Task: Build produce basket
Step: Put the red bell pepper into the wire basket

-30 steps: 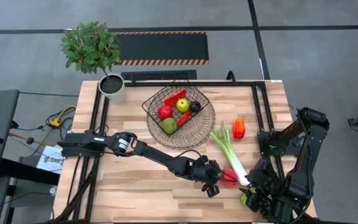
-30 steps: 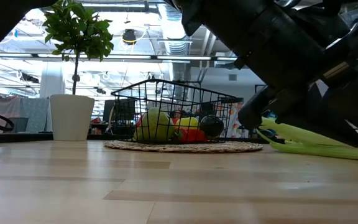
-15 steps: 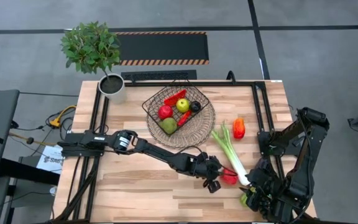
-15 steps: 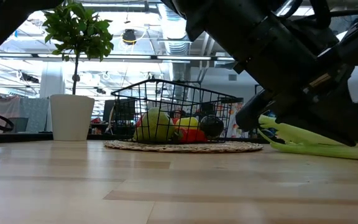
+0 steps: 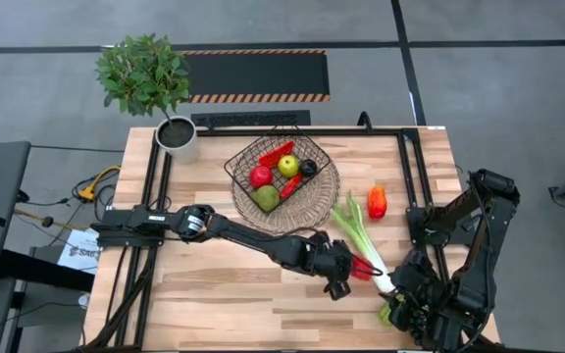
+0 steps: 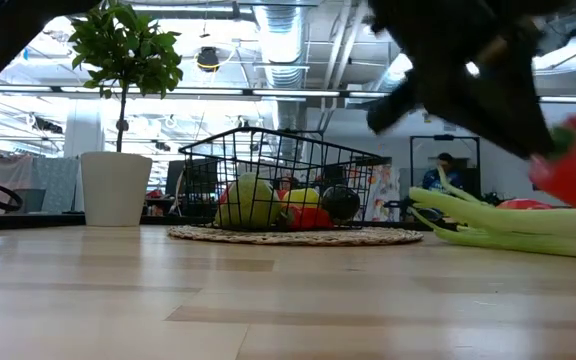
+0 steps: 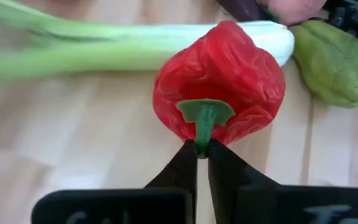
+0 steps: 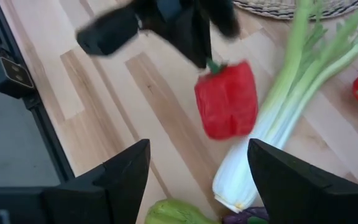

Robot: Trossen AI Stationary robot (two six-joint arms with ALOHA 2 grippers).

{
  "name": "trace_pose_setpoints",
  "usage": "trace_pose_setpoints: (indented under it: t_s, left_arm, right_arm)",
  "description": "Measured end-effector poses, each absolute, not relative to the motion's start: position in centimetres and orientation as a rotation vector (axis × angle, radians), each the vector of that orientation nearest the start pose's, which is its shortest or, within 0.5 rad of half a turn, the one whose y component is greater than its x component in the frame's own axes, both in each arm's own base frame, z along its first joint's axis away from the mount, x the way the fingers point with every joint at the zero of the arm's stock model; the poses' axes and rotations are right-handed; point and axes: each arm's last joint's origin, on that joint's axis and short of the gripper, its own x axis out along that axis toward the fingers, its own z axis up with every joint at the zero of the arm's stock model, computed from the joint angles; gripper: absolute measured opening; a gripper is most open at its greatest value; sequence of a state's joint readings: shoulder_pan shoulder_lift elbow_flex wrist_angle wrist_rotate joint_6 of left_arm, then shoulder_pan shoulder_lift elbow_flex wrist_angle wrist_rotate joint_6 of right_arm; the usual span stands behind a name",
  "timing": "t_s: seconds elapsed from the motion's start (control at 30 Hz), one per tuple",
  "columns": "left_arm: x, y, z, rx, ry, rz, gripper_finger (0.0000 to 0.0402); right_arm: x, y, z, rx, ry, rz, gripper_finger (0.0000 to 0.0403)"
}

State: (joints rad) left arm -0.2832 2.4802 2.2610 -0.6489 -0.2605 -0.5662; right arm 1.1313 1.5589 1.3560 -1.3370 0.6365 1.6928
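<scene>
The red pepper (image 7: 219, 90) hangs clear of the table by its green stem (image 7: 202, 121), pinched between the narrow closed fingertips of the left gripper (image 7: 202, 151); from above it sits just beside the white end of the leek (image 5: 361, 238), near the front right of the table (image 5: 214, 294). The right wrist view shows the red pepper (image 8: 227, 98) lifted above the wood with the leek (image 8: 272, 127) just beyond it and a green, wrinkled vegetable (image 8: 176, 213) close to the camera. The basket (image 5: 281, 169) stands on a round woven tray (image 5: 312, 211) at the middle back of the table, holding a red apple (image 5: 260, 176), a green apple (image 5: 288, 165), a pear-like green fruit (image 5: 266, 198), a dark fruit (image 5: 308, 168) and red chillies (image 5: 276, 152). Another red pepper (image 5: 377, 202) lies to the right of the tray. A potted plant (image 5: 147, 78) stands at the back left corner. The right gripper (image 8: 194, 177) waits at the front right corner, its fingers spread wide and empty.
</scene>
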Motion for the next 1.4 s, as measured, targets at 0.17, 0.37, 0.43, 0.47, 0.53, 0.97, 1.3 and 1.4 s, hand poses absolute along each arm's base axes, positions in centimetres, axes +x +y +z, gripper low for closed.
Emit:
trace_pose_setpoints:
  t_s: [0.17,0.37,0.43,0.47,0.53,0.97,1.3,1.4]
  left_arm:
    - [51.0,-13.5,23.0,-0.242,0.877,0.264,0.0000]
    - [48.4,-11.4,26.6,-0.224,0.956,0.354,0.0000]
    - [47.6,-10.6,28.3,-0.205,0.942,0.379,0.0000]
    - [47.2,-10.2,28.9,-0.189,0.952,0.398,0.0000]
    - [46.5,-9.2,30.1,-0.172,0.944,0.435,0.0000]
    - [40.2,1.8,35.4,-0.100,1.084,0.865,0.0000]
    - [39.1,8.8,35.4,-0.174,1.153,0.919,0.0000]
    - [39.2,9.6,34.2,-0.185,1.209,0.907,0.0000]
  right_arm:
    - [13.0,23.7,28.6,0.327,0.893,-0.458,0.0291]
    - [13.0,23.7,28.6,0.324,0.888,-0.459,0.0291]
    - [13.1,23.7,28.6,0.321,0.875,-0.460,0.0291]
    - [13.1,23.6,28.6,0.320,0.872,-0.460,0.0291]
    - [13.1,23.6,28.6,0.319,0.872,-0.462,0.0291]
    - [13.5,23.2,28.6,0.305,0.874,-0.491,0.0291]
    - [13.4,23.0,28.6,0.287,0.878,-0.501,0.0291]
    - [13.3,22.9,28.6,0.287,0.878,-0.512,0.0291]
